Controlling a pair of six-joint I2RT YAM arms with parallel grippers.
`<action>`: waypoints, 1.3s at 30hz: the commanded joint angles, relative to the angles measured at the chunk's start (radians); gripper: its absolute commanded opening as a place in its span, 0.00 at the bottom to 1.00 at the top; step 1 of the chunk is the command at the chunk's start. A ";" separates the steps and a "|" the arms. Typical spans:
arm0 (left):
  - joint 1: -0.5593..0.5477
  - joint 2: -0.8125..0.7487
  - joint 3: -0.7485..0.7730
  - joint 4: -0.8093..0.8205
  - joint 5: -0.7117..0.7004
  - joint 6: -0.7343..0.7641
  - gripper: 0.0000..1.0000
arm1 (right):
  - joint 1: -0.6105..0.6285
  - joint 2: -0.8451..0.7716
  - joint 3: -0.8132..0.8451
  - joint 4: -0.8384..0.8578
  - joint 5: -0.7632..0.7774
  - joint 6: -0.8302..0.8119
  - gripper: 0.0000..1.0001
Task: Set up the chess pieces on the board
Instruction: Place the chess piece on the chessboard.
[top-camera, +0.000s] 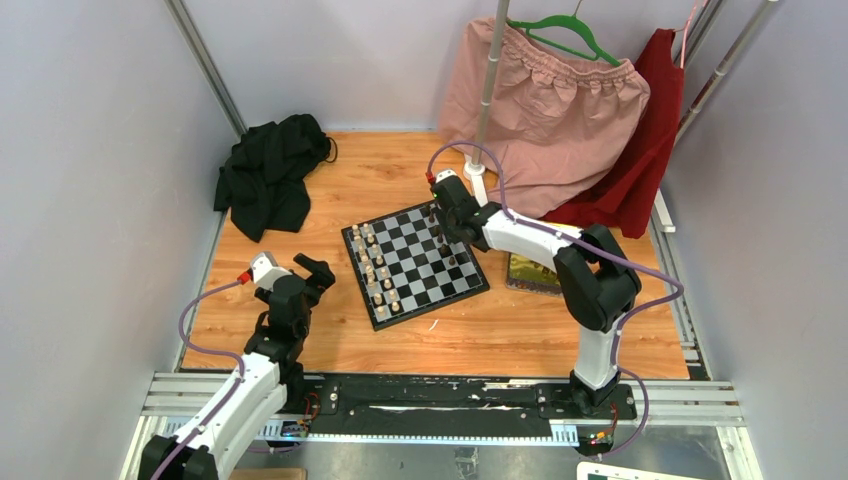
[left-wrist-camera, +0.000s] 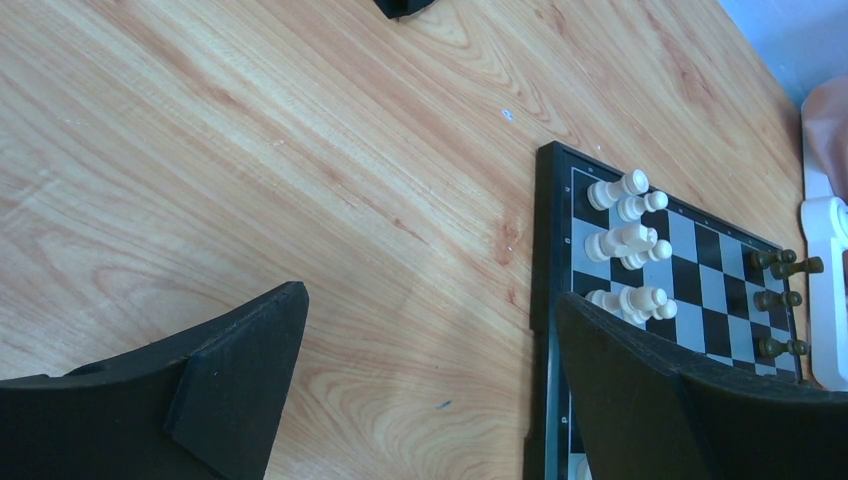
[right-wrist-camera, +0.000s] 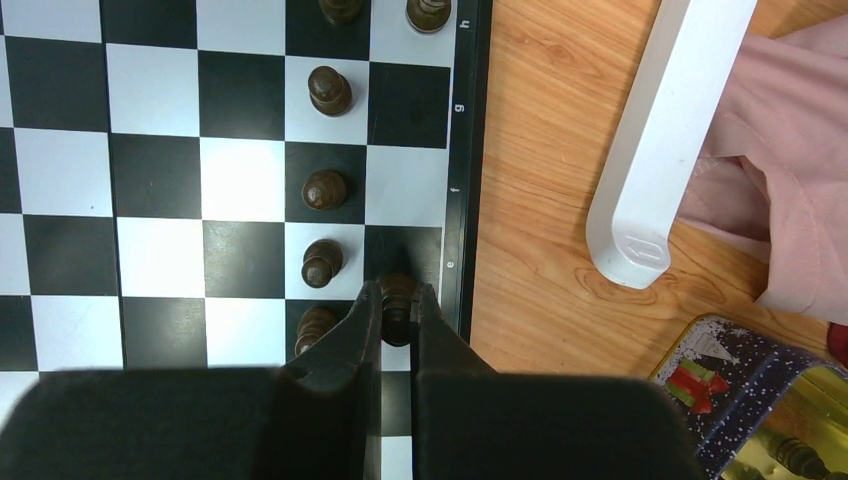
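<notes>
The black-and-white chessboard (top-camera: 415, 262) lies mid-table. Cream-white pieces (top-camera: 377, 268) stand in rows along its left side, also in the left wrist view (left-wrist-camera: 628, 240). Dark brown pieces (top-camera: 440, 232) stand along its right side. My right gripper (right-wrist-camera: 398, 292) is over the board's right edge, shut on a dark brown piece (right-wrist-camera: 397, 305) above a black square in the outermost file. Dark pawns (right-wrist-camera: 324, 189) stand in the file beside it. My left gripper (left-wrist-camera: 430, 340) is open and empty over bare wood just left of the board (left-wrist-camera: 545, 300).
A yellow tin (top-camera: 535, 270) lies right of the board; its corner shows in the right wrist view (right-wrist-camera: 760, 400). A white stand foot (right-wrist-camera: 660, 140) and pink cloth (top-camera: 550, 110) are behind. A black cloth (top-camera: 270, 170) lies far left. A red cloth (top-camera: 640, 170) hangs at right.
</notes>
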 joint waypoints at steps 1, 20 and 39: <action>0.003 0.004 -0.007 0.039 -0.011 0.011 1.00 | 0.014 0.034 0.038 -0.011 0.030 -0.020 0.00; 0.003 0.009 -0.008 0.041 -0.010 0.009 1.00 | 0.012 0.042 0.043 -0.022 0.036 -0.038 0.40; 0.003 0.005 -0.010 0.038 -0.010 0.006 1.00 | 0.012 -0.174 -0.008 -0.024 0.067 -0.055 0.43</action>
